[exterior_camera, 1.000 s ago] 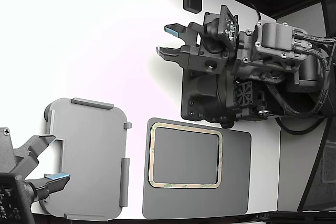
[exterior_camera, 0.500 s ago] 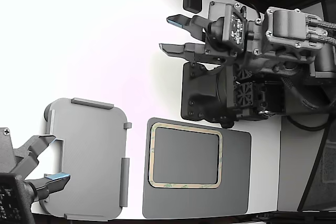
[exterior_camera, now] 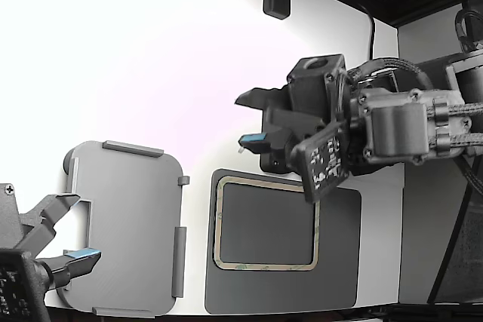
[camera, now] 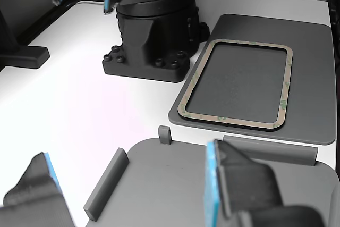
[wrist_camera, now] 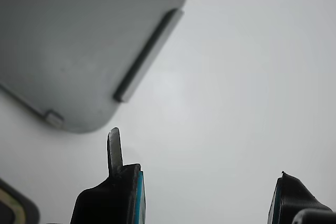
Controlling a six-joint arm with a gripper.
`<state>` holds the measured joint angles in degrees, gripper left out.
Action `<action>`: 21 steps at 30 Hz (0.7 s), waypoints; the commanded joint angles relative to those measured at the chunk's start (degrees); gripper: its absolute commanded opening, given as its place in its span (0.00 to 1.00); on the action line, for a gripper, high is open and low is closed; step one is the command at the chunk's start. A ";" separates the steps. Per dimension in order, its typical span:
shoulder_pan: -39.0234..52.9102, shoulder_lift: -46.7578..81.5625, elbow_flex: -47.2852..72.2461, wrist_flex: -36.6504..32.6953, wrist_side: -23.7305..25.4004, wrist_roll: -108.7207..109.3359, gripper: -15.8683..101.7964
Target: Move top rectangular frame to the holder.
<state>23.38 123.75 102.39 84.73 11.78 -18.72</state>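
Open pincer (exterior_camera: pixel 249 118) above top rectangular frame (exterior_camera: pixel 266 223)

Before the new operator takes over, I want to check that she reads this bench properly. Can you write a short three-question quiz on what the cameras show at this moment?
1. True or false: the thin tan-bordered rectangular frame lies flat on the dark grey rounded pad.
2. The arm's pincer is: A) shut on the frame; B) open and holding nothing; C) resting on the light grey plastic holder plate with raised edge tabs.
3. In the exterior view, the holder plate lies to which side of the frame?

Key: 1 true. 2 B. 3 The exterior view's left.
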 commanded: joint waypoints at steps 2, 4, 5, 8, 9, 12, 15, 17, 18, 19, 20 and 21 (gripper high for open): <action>1.49 -3.69 -3.60 0.70 -3.43 -5.54 0.98; 3.08 -6.06 -5.27 1.93 -4.48 -7.73 0.98; 3.87 -6.94 -5.89 2.37 -5.10 -9.14 0.98; 6.42 -9.67 -7.73 3.69 -5.98 -11.07 0.98; 7.56 -10.63 -8.53 4.31 -5.54 -10.63 0.98; 10.90 -12.30 -8.96 5.10 -2.90 -7.65 0.98; 13.27 -14.59 -9.49 5.54 -3.25 -7.12 0.98; 14.50 -15.82 -9.49 5.63 -3.78 -6.94 0.94; 15.03 -16.35 -9.40 5.63 -3.78 -6.42 0.94; 15.47 -16.87 -9.14 5.71 -3.78 -5.98 0.94; 15.56 -17.40 -8.96 5.71 -4.13 -5.71 0.93; 15.73 -17.93 -8.79 5.63 -4.39 -5.45 0.93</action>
<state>39.46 105.29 94.57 90.44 7.65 -24.35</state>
